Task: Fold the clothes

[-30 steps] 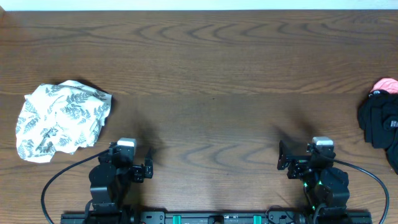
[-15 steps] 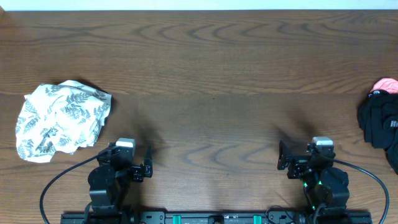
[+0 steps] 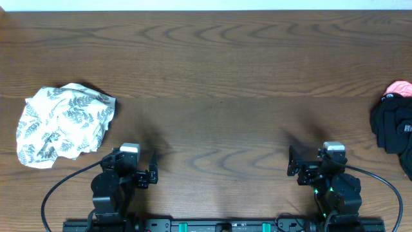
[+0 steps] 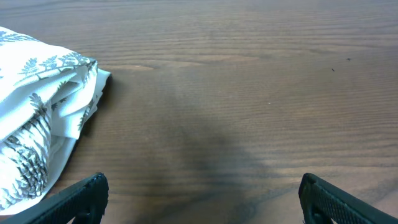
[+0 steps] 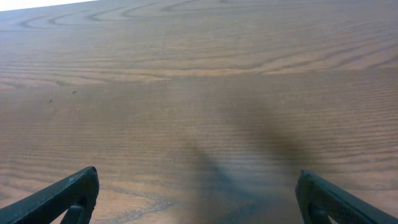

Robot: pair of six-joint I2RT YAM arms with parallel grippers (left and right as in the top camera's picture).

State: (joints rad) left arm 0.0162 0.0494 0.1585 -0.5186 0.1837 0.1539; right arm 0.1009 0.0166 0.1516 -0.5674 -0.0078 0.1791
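Fern-print garment (image 3: 64, 124): lying crumpled on left of table (image 3: 219, 58), near left arm, not touching.
Black garment (image 3: 393, 129): sitting bunched at rt edge, pink cloth (image 3: 399, 86) peeking out behind.
Left gripper (image 4: 202, 199): jaws standing wide apart, gripping nothing.
Right gripper (image 5: 199, 193): gaping wide too, holding nothing.

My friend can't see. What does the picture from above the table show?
A crumpled fern-print cloth lies at the left of a wooden table, and a black garment with a pink item beyond it sits at the right edge. The robot's left tool and right tool sit at the near edge, both open and empty.
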